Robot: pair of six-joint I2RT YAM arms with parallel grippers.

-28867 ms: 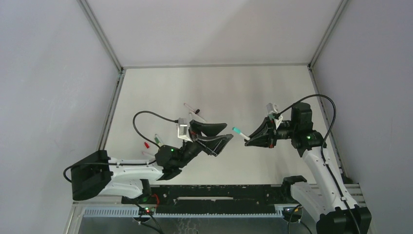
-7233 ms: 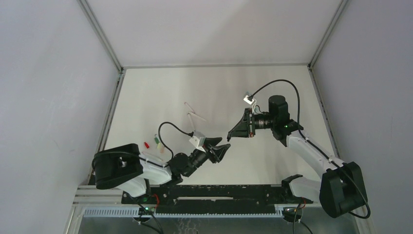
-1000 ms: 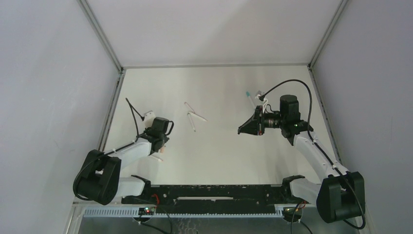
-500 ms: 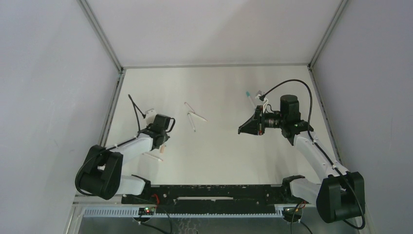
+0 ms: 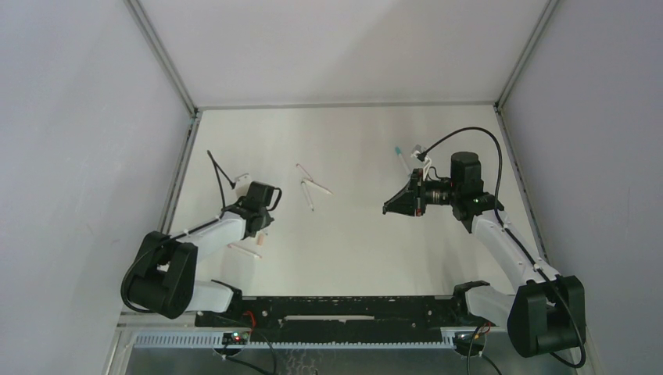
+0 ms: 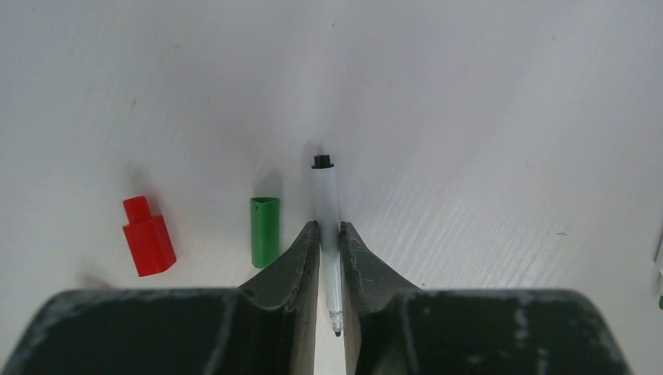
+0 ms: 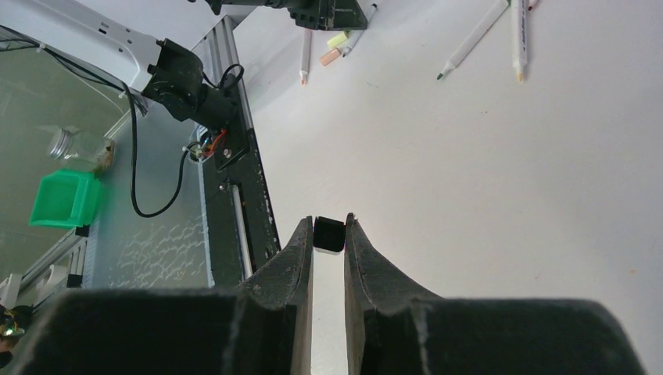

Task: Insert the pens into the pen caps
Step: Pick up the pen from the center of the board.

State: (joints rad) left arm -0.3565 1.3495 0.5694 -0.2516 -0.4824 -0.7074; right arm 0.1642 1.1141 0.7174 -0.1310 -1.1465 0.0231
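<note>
Left tool [image 6: 328, 228]: closed on the black pen [image 6: 326, 195], gripping it mid-barrel.
Right tool [image 7: 328, 223]: pinching the black cap [image 7: 329, 236], held above the tabletop [image 6: 469, 117].
Pen location: low at the tabletop, just beside the green cap [image 6: 264, 230], with the red cap [image 6: 148, 238] farther left.
Axis: we see it run straight between the fingers, nib toward the wrist, black butt end away.
Handling: we judge it light, stiff and slick; hold it mid-barrel and leave the nib end clear.
</note>
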